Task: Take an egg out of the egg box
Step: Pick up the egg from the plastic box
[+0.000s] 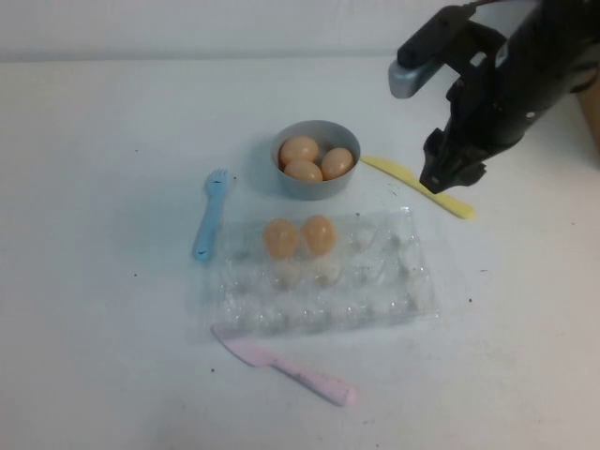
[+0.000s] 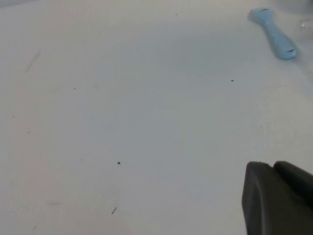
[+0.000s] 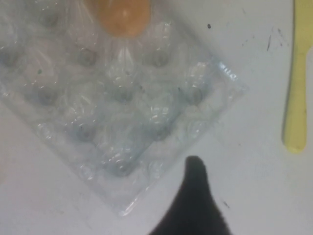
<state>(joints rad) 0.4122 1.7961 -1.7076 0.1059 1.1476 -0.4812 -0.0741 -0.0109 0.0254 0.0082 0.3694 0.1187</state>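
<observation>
The clear plastic egg box [image 1: 375, 281] lies at the table's middle. Two peach-tan eggs stand in its far row, one [image 1: 280, 237] beside the other [image 1: 318, 233]. Three more eggs [image 1: 302, 150] lie in the grey bowl [image 1: 314, 187] behind it. My right gripper [image 1: 441, 183] hangs above the table right of the bowl, beyond the box's far right corner, opening and empty. In the right wrist view its tip [image 3: 195, 164] is near the box's corner [image 3: 122, 98], with one egg [image 3: 122, 14] at the edge. My left gripper [image 2: 271, 169] is shut over bare table, outside the high view.
A yellow knife [image 1: 417, 186] lies under the right gripper and shows in the right wrist view [image 3: 296, 73]. A blue fork [image 1: 210, 214] lies left of the box and shows in the left wrist view [image 2: 274, 32]. A pink knife [image 1: 281, 366] lies in front of the box.
</observation>
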